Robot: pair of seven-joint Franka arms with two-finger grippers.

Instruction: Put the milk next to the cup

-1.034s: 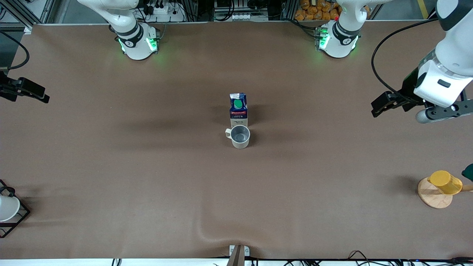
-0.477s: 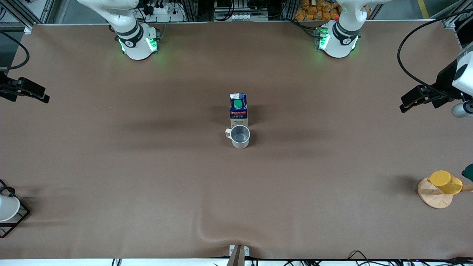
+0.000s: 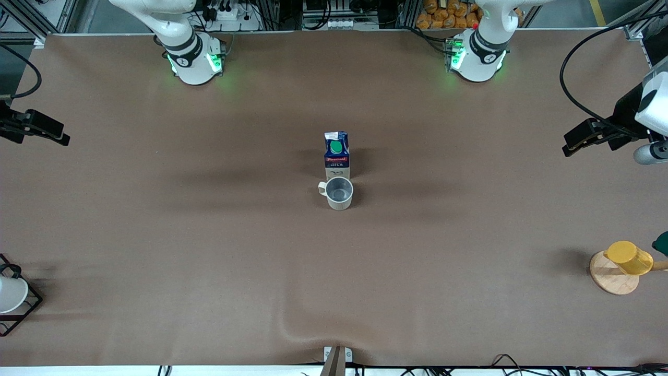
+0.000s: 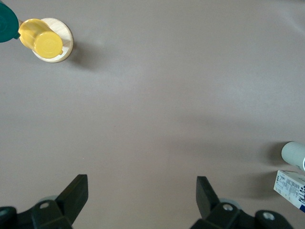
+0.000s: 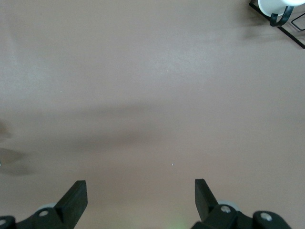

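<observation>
White arms rise from round bases (image 3: pixel 194 65) lit green; black cables (image 3: pixel 576 78) trail; each gripper black.

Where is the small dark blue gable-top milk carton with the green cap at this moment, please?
In the front view, the milk carton stands upright near the table's middle, right beside the pale grey-beige mug and farther from the camera than it; neither gripper is near it.

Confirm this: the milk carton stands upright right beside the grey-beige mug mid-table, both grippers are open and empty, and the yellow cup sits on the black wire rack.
One detail is wrong. The yellow cup hangs on a wooden mug stand, as the front view shows; the black wire rack holds a white cup. The milk, mug, left gripper and right gripper are as stated.
</observation>
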